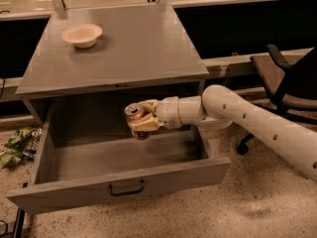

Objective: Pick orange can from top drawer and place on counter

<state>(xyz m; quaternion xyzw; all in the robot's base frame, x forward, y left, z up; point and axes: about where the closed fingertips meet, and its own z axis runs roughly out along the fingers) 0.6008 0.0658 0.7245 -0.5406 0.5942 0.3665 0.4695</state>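
Observation:
The top drawer point(119, 182) stands pulled wide open, with its dark bar handle at the front centre. My gripper point(140, 120) reaches in from the right and is shut on the orange can point(133, 113), which shows its silver top. The can hangs above the drawer floor, just below the counter's front edge. The counter point(133, 43) is the flat grey top of the cabinet behind and above the can.
A shallow white bowl point(82, 34) sits at the counter's back left. A dark office chair point(287, 83) stands to the right. Green wrappers point(17, 143) lie on the floor at the left. My white arm point(257, 125) crosses the drawer's right side.

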